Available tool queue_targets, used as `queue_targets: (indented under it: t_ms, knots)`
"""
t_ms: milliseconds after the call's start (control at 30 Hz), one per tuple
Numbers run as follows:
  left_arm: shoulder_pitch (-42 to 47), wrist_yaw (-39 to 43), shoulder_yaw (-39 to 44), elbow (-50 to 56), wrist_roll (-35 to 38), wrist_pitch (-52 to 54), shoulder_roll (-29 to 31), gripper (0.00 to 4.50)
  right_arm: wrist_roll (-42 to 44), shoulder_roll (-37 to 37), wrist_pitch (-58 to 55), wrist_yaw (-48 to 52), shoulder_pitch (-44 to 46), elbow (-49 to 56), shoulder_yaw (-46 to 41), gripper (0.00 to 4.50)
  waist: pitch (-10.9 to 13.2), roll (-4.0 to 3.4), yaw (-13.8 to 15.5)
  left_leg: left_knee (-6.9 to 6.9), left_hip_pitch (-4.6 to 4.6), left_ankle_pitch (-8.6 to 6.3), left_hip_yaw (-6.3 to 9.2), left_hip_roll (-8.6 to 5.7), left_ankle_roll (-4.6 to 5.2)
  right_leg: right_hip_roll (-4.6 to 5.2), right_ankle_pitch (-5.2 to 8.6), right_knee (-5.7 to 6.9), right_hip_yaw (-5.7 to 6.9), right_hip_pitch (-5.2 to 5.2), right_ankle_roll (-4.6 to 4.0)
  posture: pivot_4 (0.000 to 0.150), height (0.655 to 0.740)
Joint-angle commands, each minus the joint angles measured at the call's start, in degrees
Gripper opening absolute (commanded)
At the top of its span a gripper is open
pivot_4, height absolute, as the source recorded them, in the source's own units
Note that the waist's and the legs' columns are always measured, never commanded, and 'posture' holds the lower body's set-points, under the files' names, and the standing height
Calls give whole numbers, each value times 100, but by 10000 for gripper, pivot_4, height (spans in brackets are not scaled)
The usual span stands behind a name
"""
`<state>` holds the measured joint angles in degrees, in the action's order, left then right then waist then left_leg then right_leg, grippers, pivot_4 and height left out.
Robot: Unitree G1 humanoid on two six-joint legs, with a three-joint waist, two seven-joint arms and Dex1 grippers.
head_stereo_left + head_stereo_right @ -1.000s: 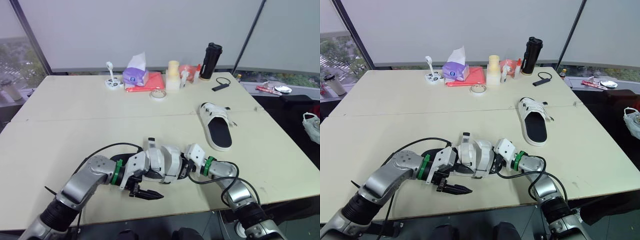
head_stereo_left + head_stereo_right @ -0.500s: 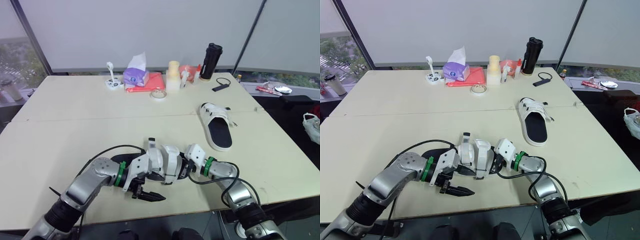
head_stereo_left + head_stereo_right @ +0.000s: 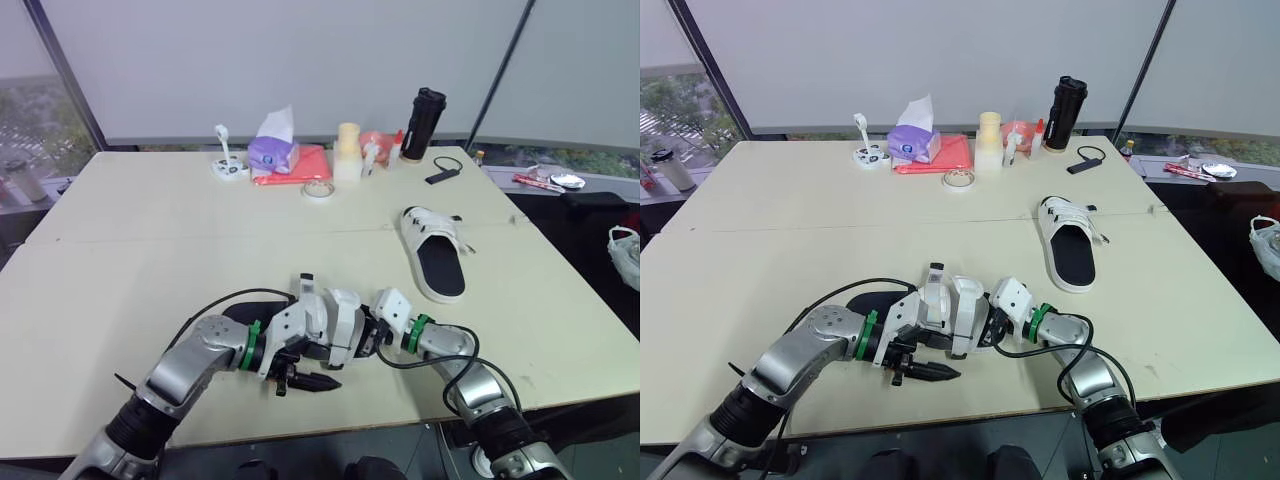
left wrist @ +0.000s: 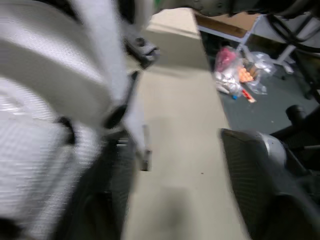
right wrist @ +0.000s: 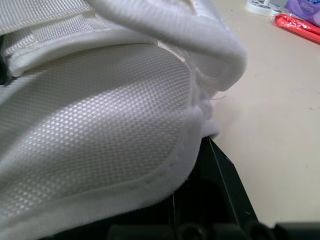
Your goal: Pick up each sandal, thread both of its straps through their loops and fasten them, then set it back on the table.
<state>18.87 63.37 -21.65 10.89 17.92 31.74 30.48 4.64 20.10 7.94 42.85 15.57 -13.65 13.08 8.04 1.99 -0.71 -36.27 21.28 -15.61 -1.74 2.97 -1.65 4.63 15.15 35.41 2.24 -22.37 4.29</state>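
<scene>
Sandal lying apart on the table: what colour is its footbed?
Black sandal footbed; best in left eye view.

Silver arms (image 3: pixel 190 355), green wrist rings (image 3: pixel 254 343), black cables (image 3: pixel 215 300), black-fingered left hand (image 3: pixel 318 382).

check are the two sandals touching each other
Apart. The left eye view shows bare table between the far sandal and the near sandal.

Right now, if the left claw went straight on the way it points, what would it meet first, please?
The left claw points along the near edge of the table toward the robot's right. It would probably meet the right arm near its elbow, perhaps its black cable first; depth is unclear.
</scene>
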Motion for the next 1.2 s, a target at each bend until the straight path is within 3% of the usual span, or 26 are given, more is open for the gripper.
queue_targets:
  t_ms: [33, 67, 267, 700, 1000, 1200]
  knots:
    - [46, -66, 14, -14, -63, -6, 24, 6689, -302, 5, -288, -58, -314, -520, 198, 0, 0, 0, -5, 2, 1, 0, 0, 0, 0, -1, 0, 0, 0, -3, 0, 1500, 7400]
    - [42, -73, 25, -12, -49, 13, 16, 919, -303, 5, -286, -60, -317, -521, 198, 0, 0, 0, -6, 3, 2, 0, 0, 0, 0, -2, 0, 0, 0, -5, 0, 1500, 7400]
    - [-73, -34, 95, 212, 202, 380, 109, 919, -309, -24, -281, -66, -302, -553, 213, 0, 0, -1, -12, 3, 3, 0, 0, 1, 0, -1, 0, -3, 0, -5, 0, 1500, 7400]
    - [-365, 943, -85, 822, 952, 1170, 1244, 919, -321, 3, -277, -22, -250, -587, 211, 0, 2, -4, -38, 16, 4, -1, 0, 21, -1, 6, 5, -9, -4, -24, -11, 1500, 7400]
    - [20, 1317, -40, 1141, 1549, 1292, 1094, 919, -318, 35, -283, -29, -251, -576, 213, 0, 2, -4, -39, 20, 5, -1, -3, 36, -1, -7, 9, -9, -2, -22, -21, 1500, 7400]
    - [128, 1413, -282, 1006, 1486, 1255, 986, 919, -297, 118, -202, -74, -313, -569, 103, 0, 2, -4, -29, 19, 6, -1, -4, 29, -1, -16, 9, -9, -1, -21, -21, 1500, 7400]
